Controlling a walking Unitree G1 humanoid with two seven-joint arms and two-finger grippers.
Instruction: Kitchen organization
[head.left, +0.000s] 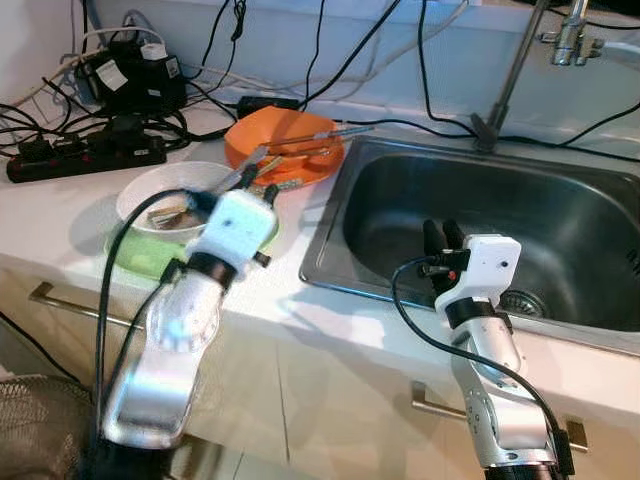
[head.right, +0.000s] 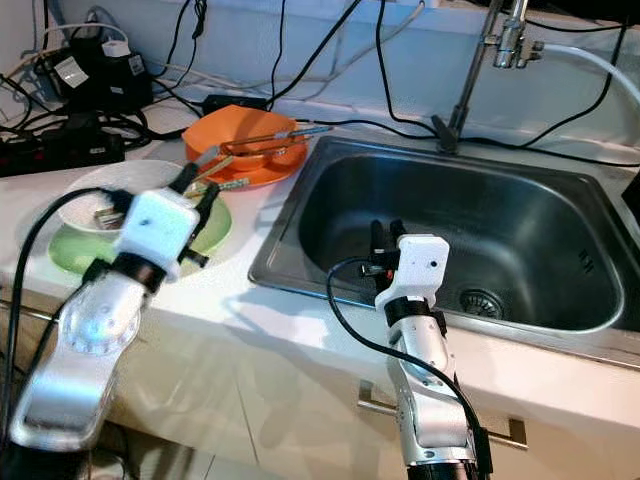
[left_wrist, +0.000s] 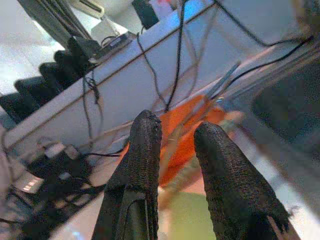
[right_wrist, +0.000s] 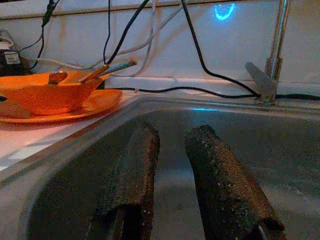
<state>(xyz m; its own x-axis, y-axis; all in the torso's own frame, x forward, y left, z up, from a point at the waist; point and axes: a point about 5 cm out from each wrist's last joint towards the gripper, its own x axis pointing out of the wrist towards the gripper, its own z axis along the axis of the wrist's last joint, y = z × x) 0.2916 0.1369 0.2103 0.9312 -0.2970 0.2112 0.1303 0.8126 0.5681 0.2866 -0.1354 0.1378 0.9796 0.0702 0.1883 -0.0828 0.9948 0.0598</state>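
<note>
The white worktop carries a stainless steel sink set into it, which serves as the reference landmark. A faucet rises from the rear rim of the sink, and several black cables run along the wall behind the sink. To the robot's left of the sink, well apart from it, a black power strip lies on the worktop with a black adapter behind it. An orange plate sits just beside the sink's rear left corner, and an orange bowl rests on this plate. Metal utensils lie across the bowl, their ends pointing toward the sink. Farther left of the sink, a white bowl sits on a green plate; the contents of the white bowl cannot be identified. The left gripper hovers over the worktop left of the sink, between the white bowl and the orange plate, with its 2 fingers slightly apart and holding nothing. The right gripper hangs over the front part of the sink basin, with its 2 fingers parted by a narrow gap and holding nothing.
</note>
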